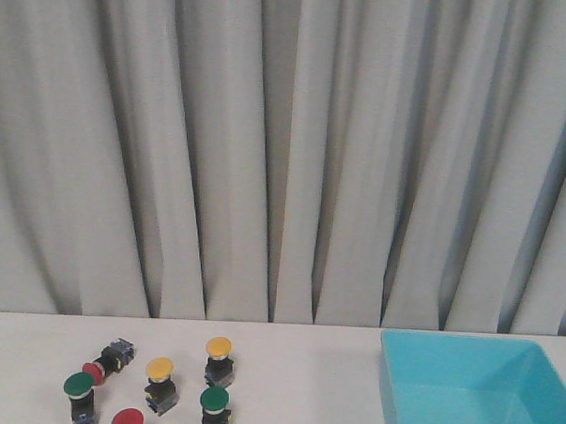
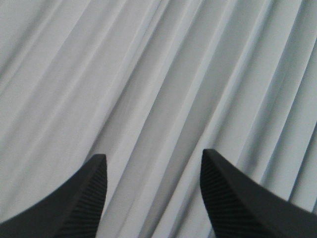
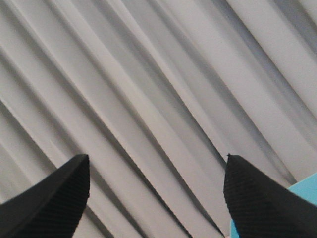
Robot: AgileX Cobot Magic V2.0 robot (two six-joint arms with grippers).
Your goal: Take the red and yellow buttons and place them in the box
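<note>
In the front view several buttons stand on the white table at the lower left. Two yellow buttons (image 1: pixel 220 348) (image 1: pixel 160 368) stand upright. One red button (image 1: pixel 127 419) is at the frame's bottom edge, another red button (image 1: pixel 95 369) lies on its side. The turquoise box (image 1: pixel 473 389) is at the lower right; a corner of it shows in the right wrist view (image 3: pixel 306 188). Neither arm shows in the front view. My left gripper (image 2: pixel 153 171) is open and empty, facing the curtain. My right gripper (image 3: pixel 157 171) is open and empty, facing the curtain.
Two green-capped buttons (image 1: pixel 78 385) (image 1: pixel 214 399) stand among the red and yellow ones. A grey pleated curtain (image 1: pixel 286 146) hangs behind the table. The white table (image 1: pixel 304 382) runs between the buttons and the box.
</note>
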